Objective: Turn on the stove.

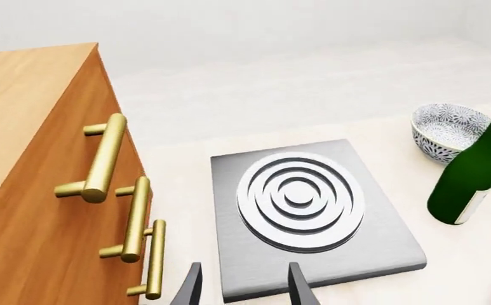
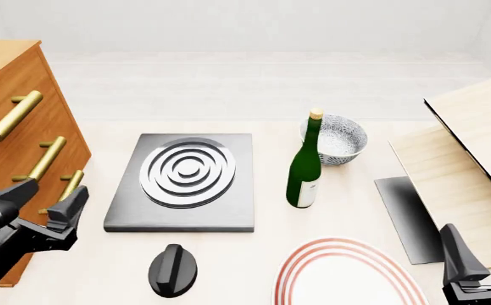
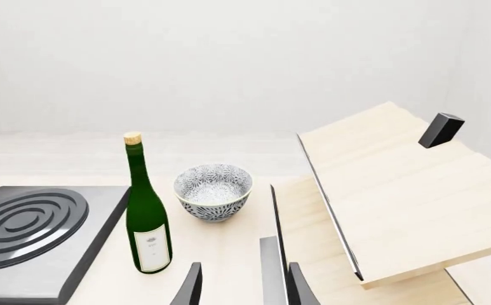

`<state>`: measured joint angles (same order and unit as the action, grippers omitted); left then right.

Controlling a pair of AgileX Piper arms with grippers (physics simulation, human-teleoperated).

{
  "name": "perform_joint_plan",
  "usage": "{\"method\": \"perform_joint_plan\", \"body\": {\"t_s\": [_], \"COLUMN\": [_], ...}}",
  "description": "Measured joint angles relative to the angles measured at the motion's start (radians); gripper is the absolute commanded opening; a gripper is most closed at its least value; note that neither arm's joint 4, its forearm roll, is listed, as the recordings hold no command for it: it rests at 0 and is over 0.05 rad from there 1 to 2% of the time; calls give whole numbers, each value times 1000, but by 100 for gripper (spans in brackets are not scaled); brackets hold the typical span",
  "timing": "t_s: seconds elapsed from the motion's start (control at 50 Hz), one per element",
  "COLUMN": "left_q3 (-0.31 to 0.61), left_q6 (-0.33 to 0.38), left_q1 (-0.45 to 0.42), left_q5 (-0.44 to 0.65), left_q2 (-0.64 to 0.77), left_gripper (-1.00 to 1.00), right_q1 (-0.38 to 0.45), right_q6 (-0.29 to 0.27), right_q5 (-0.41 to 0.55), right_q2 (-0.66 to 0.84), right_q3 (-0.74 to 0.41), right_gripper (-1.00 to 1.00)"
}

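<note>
Small black round ridged knob (image 2: 173, 270) sits on the counter (image 2: 101, 267) just in front of the dark-grey square stove slab (image 2: 126, 210); left gripper (image 2: 46, 202), jaws apart and empty, should straddle its ridge squarely before twisting.

The stove (image 2: 184, 181) lies mid-table, its black knob (image 2: 173, 269) apart at the near edge. 2 grippers, left (image 2: 46, 203) and right (image 2: 483, 248), hover with fingers spread at the near corners.
</note>
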<state>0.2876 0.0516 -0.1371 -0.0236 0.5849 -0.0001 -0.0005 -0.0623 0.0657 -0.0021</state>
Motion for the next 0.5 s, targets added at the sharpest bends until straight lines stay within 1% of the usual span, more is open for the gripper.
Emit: {"method": "perform_joint_plan", "body": {"t_s": [0.14,0.28,0.5], "left_q3": [63,112,169], "left_q6": [-3,-25,-50], "left_q1": [-66,-123,-180], "left_q5": [46,82,122], "left_q2": [107,197,302], "left_gripper": [100,100,100], "right_q1": [0,0,0], "right_q6": [0,0,0], "right_q5": [1,2,2], "right_q2": [-1,-2,-2], "right_q3": [0,0,0], "right_gripper": [100,100,100]}}
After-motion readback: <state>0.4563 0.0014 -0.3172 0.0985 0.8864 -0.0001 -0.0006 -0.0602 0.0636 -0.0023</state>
